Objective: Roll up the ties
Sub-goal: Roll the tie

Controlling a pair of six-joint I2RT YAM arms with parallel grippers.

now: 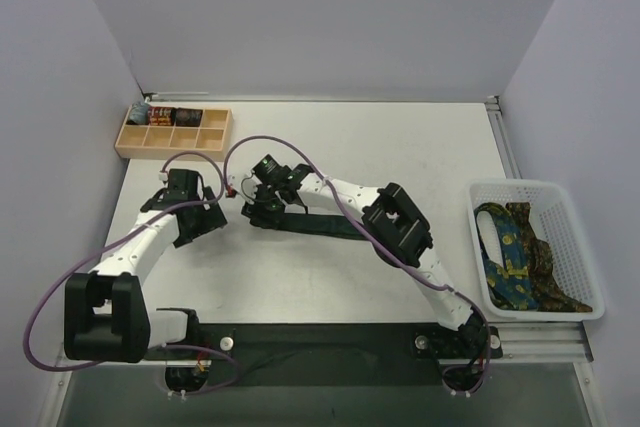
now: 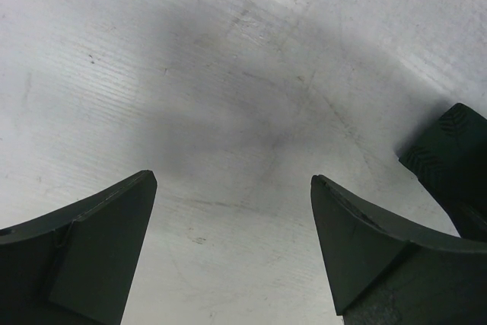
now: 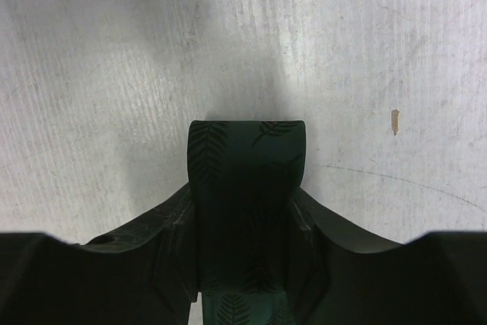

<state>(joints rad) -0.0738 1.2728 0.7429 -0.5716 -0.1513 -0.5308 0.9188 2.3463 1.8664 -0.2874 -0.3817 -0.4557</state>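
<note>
A dark green tie [image 1: 320,225] with a faint leaf pattern lies stretched across the middle of the table. My right gripper [image 1: 258,209] sits at its left end. In the right wrist view the fingers are closing in on both sides of the tie's folded-over end [image 3: 247,150], but the right gripper [image 3: 242,192] is not yet shut on it. My left gripper [image 1: 215,209] hovers just left of that end. Its jaws stand wide open over bare table in the left wrist view, left gripper [image 2: 232,179], and a corner of the green tie [image 2: 449,150] shows at the right edge.
A white basket [image 1: 560,192] at the right holds blue-and-yellow and brown patterned ties [image 1: 515,257]. A wooden compartment tray [image 1: 215,137] at the back left holds a few rolled items [image 1: 160,115]. Purple cables [image 1: 250,142] loop over both arms.
</note>
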